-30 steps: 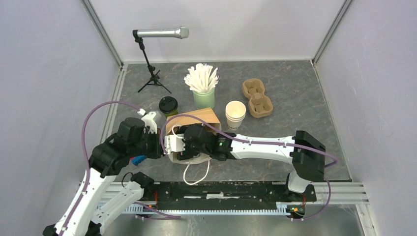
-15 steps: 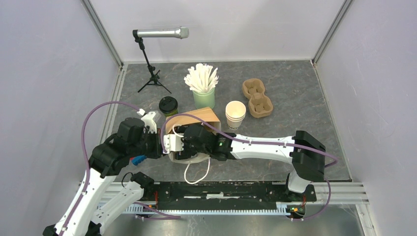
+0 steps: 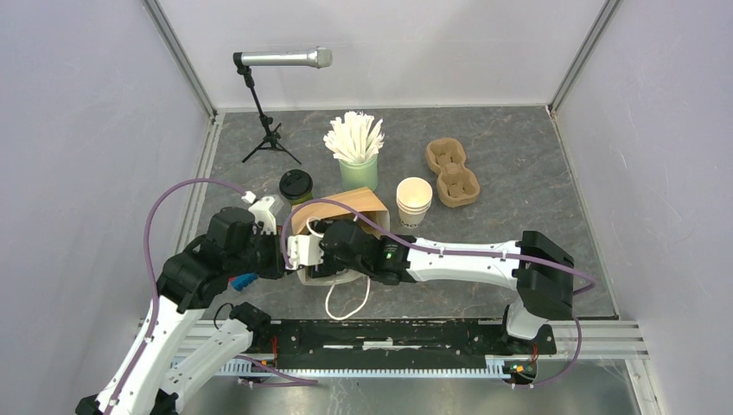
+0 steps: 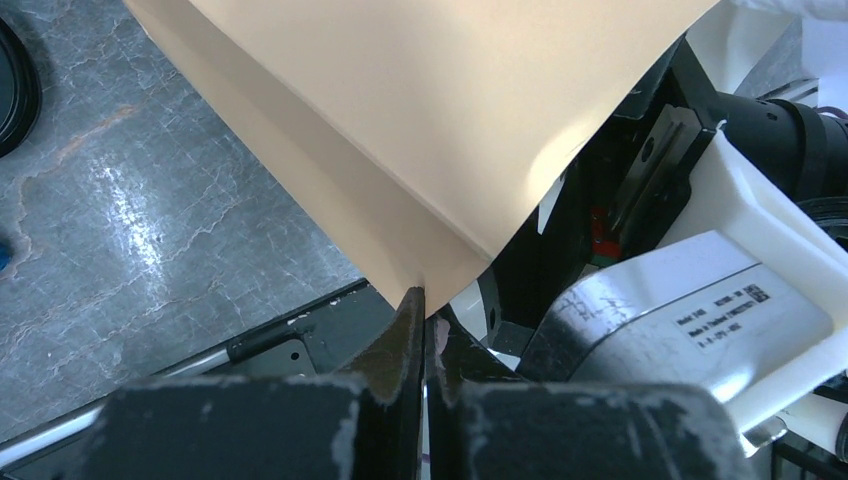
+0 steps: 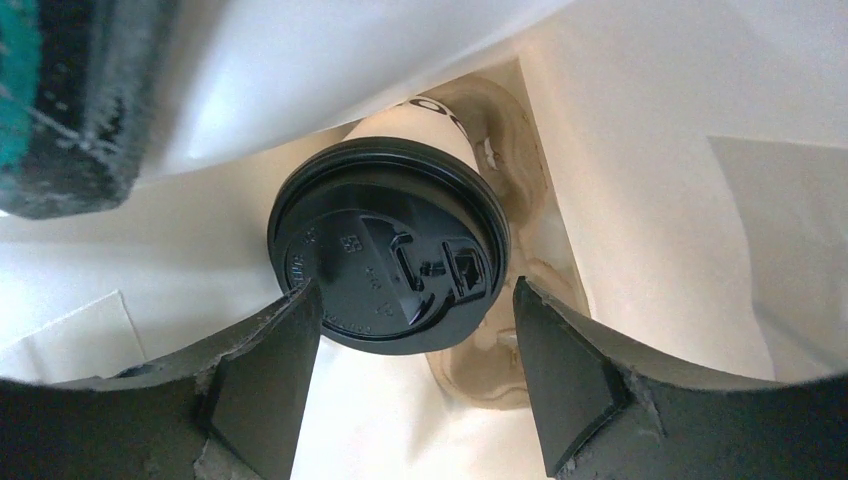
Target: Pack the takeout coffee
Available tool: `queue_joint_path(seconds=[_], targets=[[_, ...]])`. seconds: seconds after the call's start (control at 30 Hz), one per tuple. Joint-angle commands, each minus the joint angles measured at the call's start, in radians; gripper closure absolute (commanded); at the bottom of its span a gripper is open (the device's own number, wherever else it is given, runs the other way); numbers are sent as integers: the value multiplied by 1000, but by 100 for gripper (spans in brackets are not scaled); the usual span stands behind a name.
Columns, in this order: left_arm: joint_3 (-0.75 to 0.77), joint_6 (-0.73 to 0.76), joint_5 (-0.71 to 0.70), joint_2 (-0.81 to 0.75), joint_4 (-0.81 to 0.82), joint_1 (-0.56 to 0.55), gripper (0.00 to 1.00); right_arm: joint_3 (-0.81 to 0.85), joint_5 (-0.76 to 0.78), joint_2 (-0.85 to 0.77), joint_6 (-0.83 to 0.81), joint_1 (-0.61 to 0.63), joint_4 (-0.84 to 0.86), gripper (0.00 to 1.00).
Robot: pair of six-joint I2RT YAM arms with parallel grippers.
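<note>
Since my right tool (image 5: pixel 415 292) is reaching into the open mouth of the bag (image 3: pixel 350 206), its wrist view shows the pale inside of the paper. The white cup (image 5: pixel 422 125) stands in there. Its black lid (image 5: pixel 390 255) faces the camera, between my two fingers (image 5: pixel 265 385). They stand wide apart, one on each side of the lid. The left one seems to meet the rim, and a thin gap shows at the right one, so I have no grip on the cup. A tan moulded shape lies under the cup; I cannot tell what it is.

My left tool (image 4: pixel 422 312) is closed, its tips pinched on a lower corner of the bag's rim.

On the worktop (image 3: pixel 519 173), the green cup (image 3: pixel 296 186) stands lidded just behind the bag's left corner, outside it. Further back is a mint cup (image 3: pixel 357 173) of white sticks, with a stack of lidless cups (image 3: pixel 414 203) to the bag's right. A pulp carrier (image 3: pixel 452 171) lies beyond the stack. A microphone (image 3: pixel 281 59) on a small stand is in the back left corner.
</note>
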Motion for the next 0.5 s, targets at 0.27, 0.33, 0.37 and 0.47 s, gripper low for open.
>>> queue_joint_path(seconds=[0.27,0.33,0.37,0.47], targets=[[7,-28,84,5,44,-11,98,16,-11,23,-6,-2,113,24],[3,-29,83,0,44,-12,98,17,-14,31,8,-2,142,24],[0,-32,83,-1,44,-11,98,13,-17,33,14,-3,151,24],[-5,-36,85,-8,43,-12,98,-1,-23,31,34,-3,174,24]])
